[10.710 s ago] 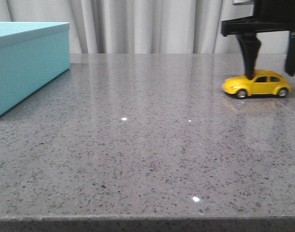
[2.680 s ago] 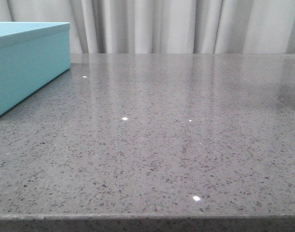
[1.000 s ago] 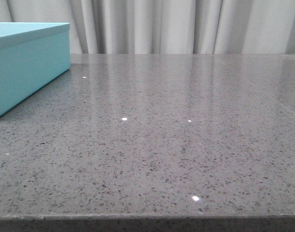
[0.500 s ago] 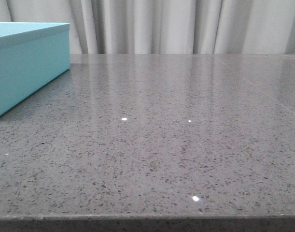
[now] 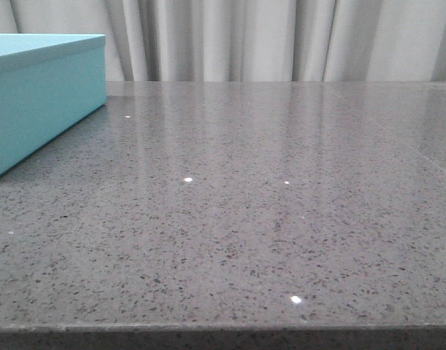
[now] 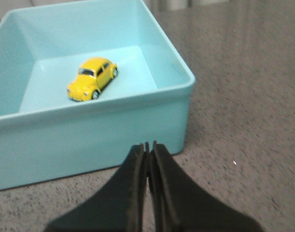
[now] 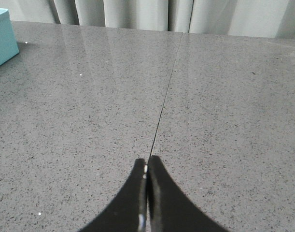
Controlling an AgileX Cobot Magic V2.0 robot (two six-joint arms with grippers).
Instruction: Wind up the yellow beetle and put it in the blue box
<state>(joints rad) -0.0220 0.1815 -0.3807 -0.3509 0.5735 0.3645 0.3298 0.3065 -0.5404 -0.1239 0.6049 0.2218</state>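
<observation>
The yellow beetle sits on its wheels on the floor of the blue box — long axis diagonal to the walls, nose toward a corner. Left gripper and right gripper — both closed, empty, above the grey table.

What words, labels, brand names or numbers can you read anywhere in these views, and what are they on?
None can be read.
The blue box has plain sides with no print.
The yellow beetle inside it shows no readable badge or plate; it is too small to tell.
The grey table and both shut grippers carry no markings.
</observation>
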